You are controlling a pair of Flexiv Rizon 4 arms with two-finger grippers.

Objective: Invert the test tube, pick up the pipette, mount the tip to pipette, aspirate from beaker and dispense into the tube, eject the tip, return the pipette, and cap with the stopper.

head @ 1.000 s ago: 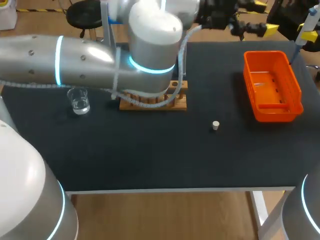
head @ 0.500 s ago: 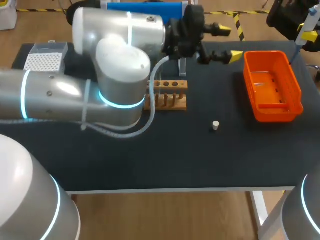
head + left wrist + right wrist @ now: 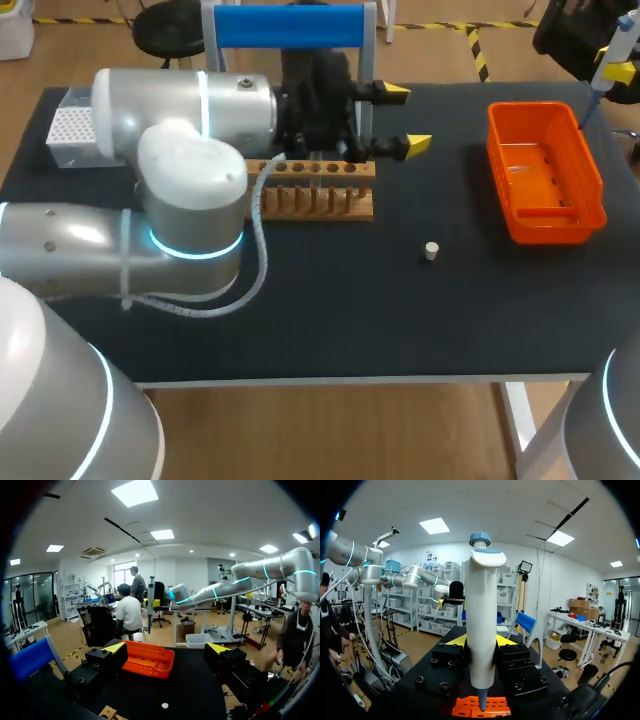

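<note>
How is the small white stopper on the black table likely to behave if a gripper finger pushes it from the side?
The stopper looks tiny, so it is probably very light and would skid on the table at a slight touch. It seems round, so if tipped over it may roll. Nothing stands beside it to stop it.

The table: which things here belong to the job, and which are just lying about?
Job: pipette in the right tool, tip box, wooden rack, stopper.
Lying about: orange tray, perhaps, since the task never names it.
</note>
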